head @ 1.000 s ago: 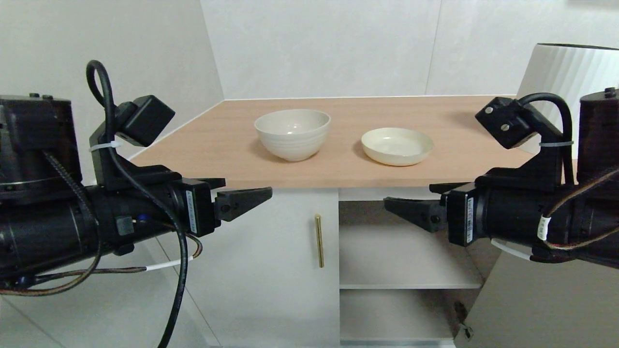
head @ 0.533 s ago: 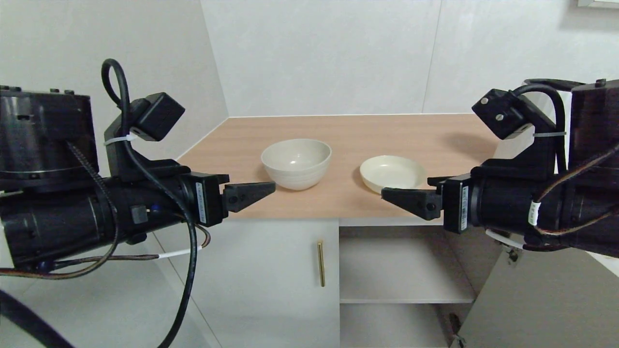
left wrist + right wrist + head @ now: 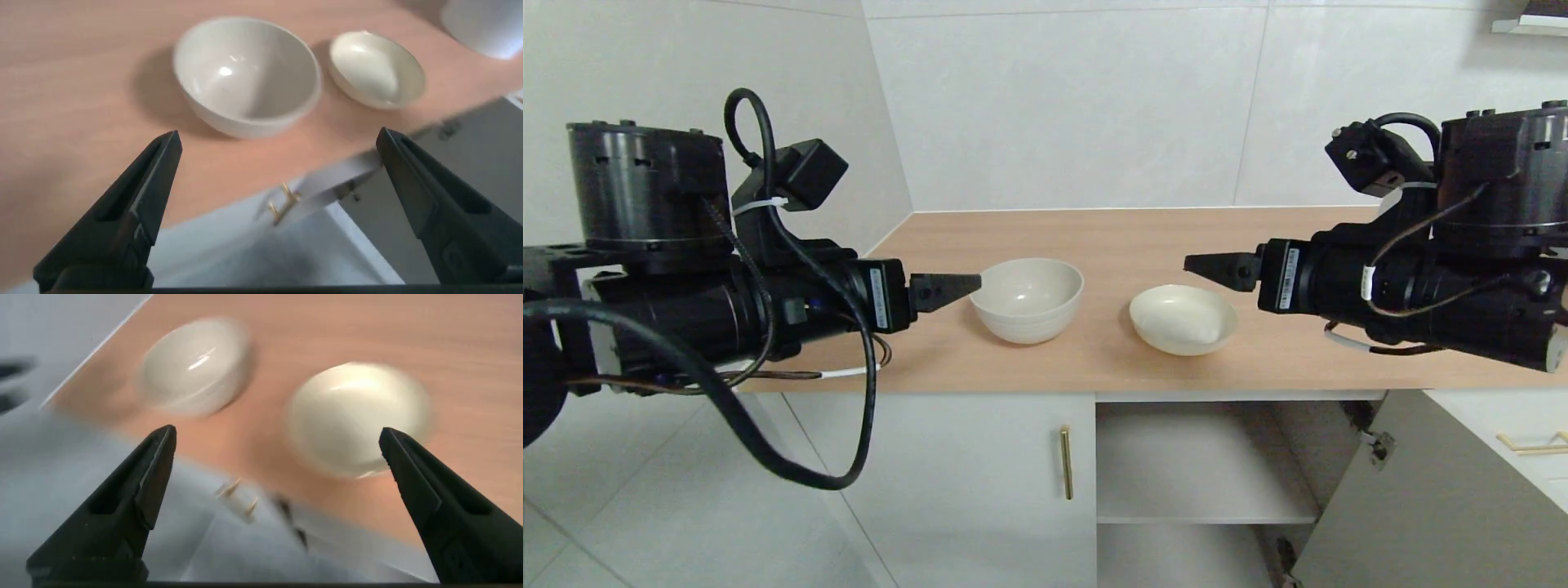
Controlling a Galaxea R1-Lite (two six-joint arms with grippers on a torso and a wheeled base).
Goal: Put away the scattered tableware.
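bowl [image 3: 1027, 299]: upright on the bench [image 3: 1111, 237], centre of the head frame, mouth up, empty.
dish [image 3: 1183, 318]: shallow, upright, just right of the bowl in the frame; a clear gap between them, no contact.
why there: both pieces sit loose near the bench's front edge, within reach of either arm; neither is put away yet.
cabinet [image 3: 1372, 506]: under the bench, lower right of the frame, door swung open and shelf [image 3: 1205, 490] bare. Probably the drop-off spot. The left half is shut, with a brass handle [image 3: 1066, 461].
left tool [image 3: 964, 286]: mid-left of the frame at bowl-rim height, pointing inward at the bowl. Jaws wide apart, holding nothing; the tip is near the rim and no contact shows.
right tool [image 3: 1205, 265]: mid-right of the frame, above and just beside the dish, pointing inward. Jaws wide apart, holding nothing, touching nothing.
why held so: one arm lines up with each piece, jaws spread more than a rim's thickness; reads as a pre-grasp setup, left for the bowl and right for the dish.
progress: judged at the start, with no piece lifted.
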